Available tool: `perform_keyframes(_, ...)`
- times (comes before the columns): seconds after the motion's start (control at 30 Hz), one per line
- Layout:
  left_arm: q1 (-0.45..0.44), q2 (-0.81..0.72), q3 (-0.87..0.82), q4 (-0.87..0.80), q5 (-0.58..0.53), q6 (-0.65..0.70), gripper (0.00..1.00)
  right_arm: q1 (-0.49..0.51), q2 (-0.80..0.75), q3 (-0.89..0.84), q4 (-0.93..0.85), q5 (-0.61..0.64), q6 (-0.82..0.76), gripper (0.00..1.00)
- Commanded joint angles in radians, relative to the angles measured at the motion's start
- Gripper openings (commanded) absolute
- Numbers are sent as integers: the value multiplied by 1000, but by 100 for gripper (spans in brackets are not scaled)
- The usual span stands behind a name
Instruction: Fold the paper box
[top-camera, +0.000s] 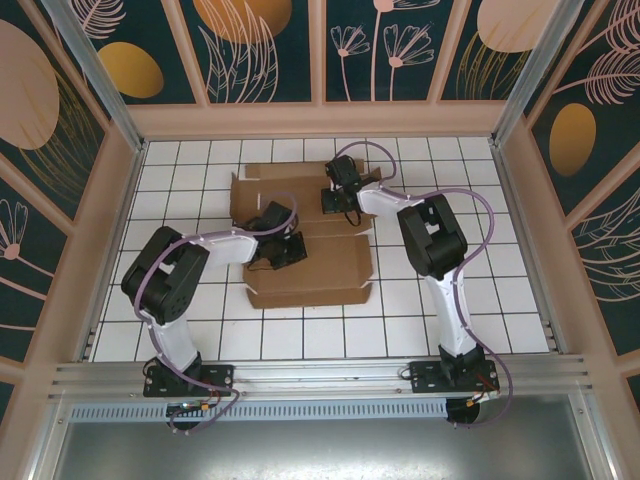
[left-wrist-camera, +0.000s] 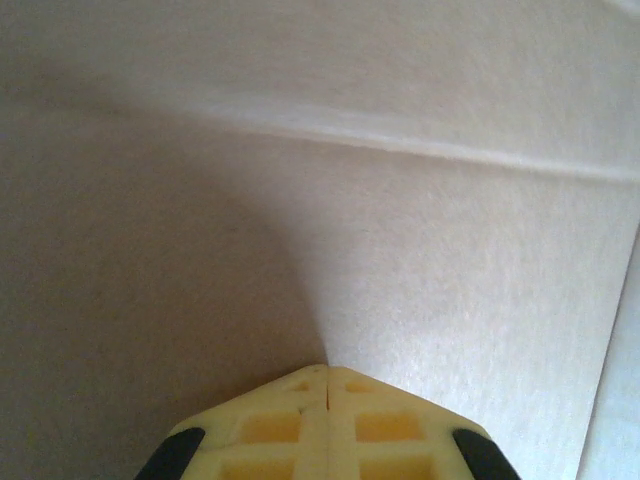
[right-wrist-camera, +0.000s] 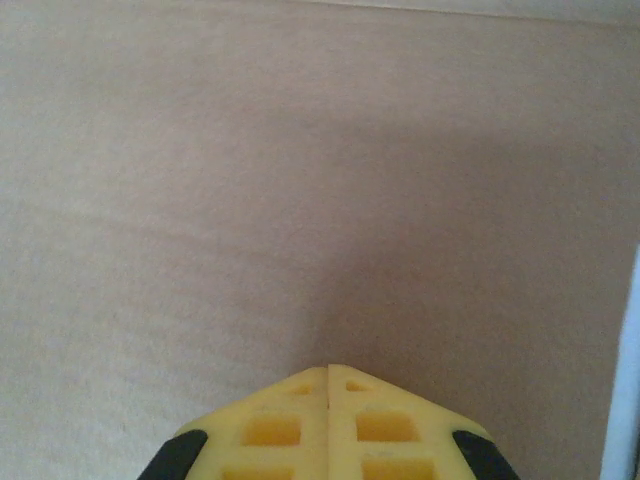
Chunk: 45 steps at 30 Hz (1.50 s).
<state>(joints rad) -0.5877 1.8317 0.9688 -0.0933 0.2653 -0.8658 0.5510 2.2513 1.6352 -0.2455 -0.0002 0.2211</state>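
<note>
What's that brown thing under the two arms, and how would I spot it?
Look at the white tiled table. Spread across its middle lies the paper box, still an unfolded cardboard sheet with flaps. It is plain brown, unlike the white tiles around it.

The flat corrugated cardboard paper box (top-camera: 320, 270) is plain light brown and unprinted. The tiled table top (top-camera: 480, 300) is white with a thin dark grid. The wall panels (top-camera: 265, 50) are dark teal with orange discs and pale line-drawn leaves and flowers, framed in peach. The jointed left arm (top-camera: 165, 280) and right arm (top-camera: 430, 235) are black and white, with purple cables (top-camera: 490, 215). The plastic left gripper (left-wrist-camera: 328, 372) and right gripper (right-wrist-camera: 329, 368) are pale yellow with black corners.
</note>
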Motion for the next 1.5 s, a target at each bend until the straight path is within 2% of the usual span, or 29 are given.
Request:
perform_keyframes(0.0, -24, 66, -2, -105, 41, 13, 0, 27, 49, 5, -134, -69, -26, 2)
perform_keyframes(0.2, -25, 32, -18, -108, 8, 11, 0, 29, 31, -59, -114, -84, -20, 2)
perform_keyframes(0.57, -24, -29, -76, -114, -26, 20, 0, 17, -109, -264, -9, -56, 24, 2)
perform_keyframes(0.77, -23, -47, -49, -126, -55, 42, 0, 3, -154, -298, -4, -15, 40, 2)
perform_keyframes(0.83, -24, -55, -29, -127, -47, 51, 0, 2, -187, -322, 21, -40, 51, 3)
perform_keyframes(0.9, -23, -73, 12, -147, -68, 81, 3, 1, -222, -325, 33, -74, 46, 5)
perform_keyframes(1.03, -7, -103, 166, -171, -47, 144, 15, 1, -313, -311, 55, -99, 27, 13)
perform_keyframes(1.1, 13, -84, 247, -172, -40, 145, 19, -42, -343, -302, 77, -131, 27, 16)
perform_keyframes(1.2, 51, -15, 371, -159, -17, 119, 19, -84, -354, -277, 89, -202, 25, 21)
perform_keyframes(1.47, 127, 328, 773, -282, -32, 128, 12, -208, -298, -179, 41, -199, 30, 40)
